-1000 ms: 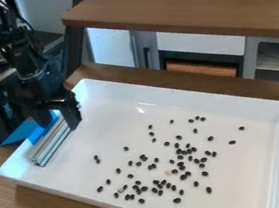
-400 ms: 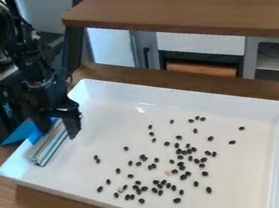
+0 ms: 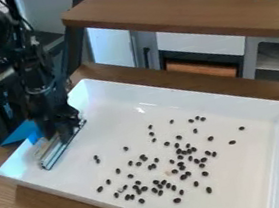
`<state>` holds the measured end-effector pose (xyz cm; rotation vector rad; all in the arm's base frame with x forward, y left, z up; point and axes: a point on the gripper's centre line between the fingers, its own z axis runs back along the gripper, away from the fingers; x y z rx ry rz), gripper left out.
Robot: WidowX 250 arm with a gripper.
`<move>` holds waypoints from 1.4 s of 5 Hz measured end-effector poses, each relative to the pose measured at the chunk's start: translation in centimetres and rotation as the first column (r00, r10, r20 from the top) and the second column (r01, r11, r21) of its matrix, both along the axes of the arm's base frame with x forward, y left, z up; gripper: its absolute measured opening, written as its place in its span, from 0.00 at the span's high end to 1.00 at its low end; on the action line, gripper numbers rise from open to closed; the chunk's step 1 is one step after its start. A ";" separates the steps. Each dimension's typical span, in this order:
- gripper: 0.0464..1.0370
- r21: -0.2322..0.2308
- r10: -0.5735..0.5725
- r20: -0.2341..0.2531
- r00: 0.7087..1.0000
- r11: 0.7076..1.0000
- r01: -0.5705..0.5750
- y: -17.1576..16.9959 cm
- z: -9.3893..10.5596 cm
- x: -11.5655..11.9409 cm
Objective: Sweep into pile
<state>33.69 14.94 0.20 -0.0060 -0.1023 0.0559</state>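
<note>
The black gripper [image 3: 64,131] is low over the left end of the white tray [image 3: 169,100], shut on the silver bar-shaped sweeper [image 3: 57,152]. The sweeper lies slanted inside the tray, its near end toward the left front wall and its upper part partly hidden by the gripper. Many small dark beans [image 3: 183,152] are scattered loosely over the middle and front of the tray, to the right of the sweeper, along with a pale one or two.
A blue flat piece [image 3: 21,132] shows at the tray's left corner, behind the gripper. The tray's raised walls surround the beans. Beyond the brown table [image 3: 45,206], a raised wooden shelf [image 3: 180,15] runs across the back.
The gripper has come down and its fingers have drawn together around the sweeper. The sweeper has shifted slightly to the right. The beans look unmoved.
</note>
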 end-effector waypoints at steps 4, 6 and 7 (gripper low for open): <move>0.69 -0.015 -0.066 -0.020 0.998 0.998 0.066 -6.2 -0.3 -0.7; 0.69 -0.018 -0.044 -0.026 0.999 0.999 0.043 -8.3 -0.4 -0.4; 0.69 -0.055 -0.070 -0.051 0.996 0.996 0.067 -11.1 -0.4 -0.8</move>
